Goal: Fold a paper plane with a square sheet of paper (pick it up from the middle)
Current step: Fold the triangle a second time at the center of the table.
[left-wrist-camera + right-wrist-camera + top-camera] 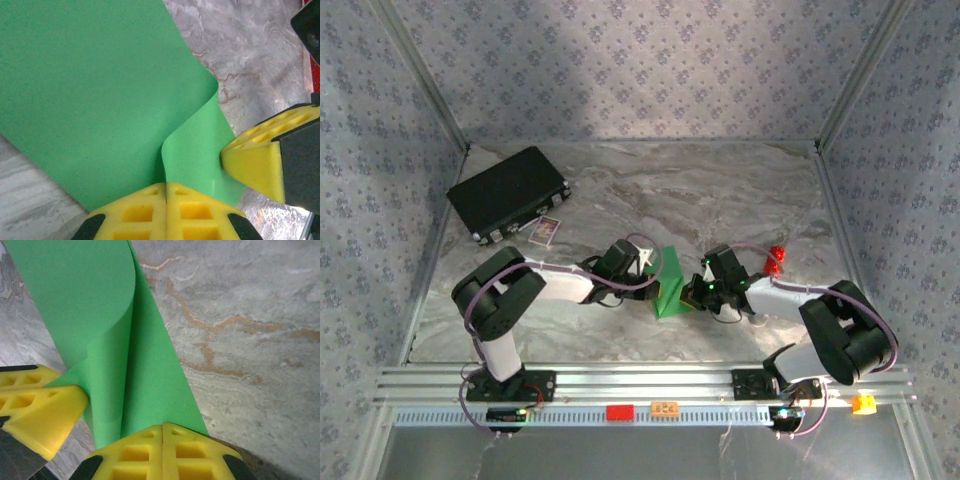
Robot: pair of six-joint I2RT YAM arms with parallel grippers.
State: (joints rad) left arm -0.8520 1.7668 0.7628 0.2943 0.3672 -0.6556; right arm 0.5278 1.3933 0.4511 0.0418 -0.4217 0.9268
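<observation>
The square sheet of paper (670,284) is bright green and rests on the marble table between both arms, bent into a curl with a lengthwise fold. My left gripper (653,272) is shut on its left side; in the left wrist view the yellow pads (150,210) meet on the sheet's (90,90) edge. My right gripper (693,292) is shut on the right side, with its pads (150,452) pinching the folded strip (145,365). Each wrist view also catches one yellow finger of the other gripper, touching the paper (260,160) (35,410).
A black rectangular case (508,192) lies at the back left with a small card (546,230) beside it. A small red cylinder (777,256) stands behind the right arm. Patterned walls close the table on three sides; a metal rail (640,385) runs along the front.
</observation>
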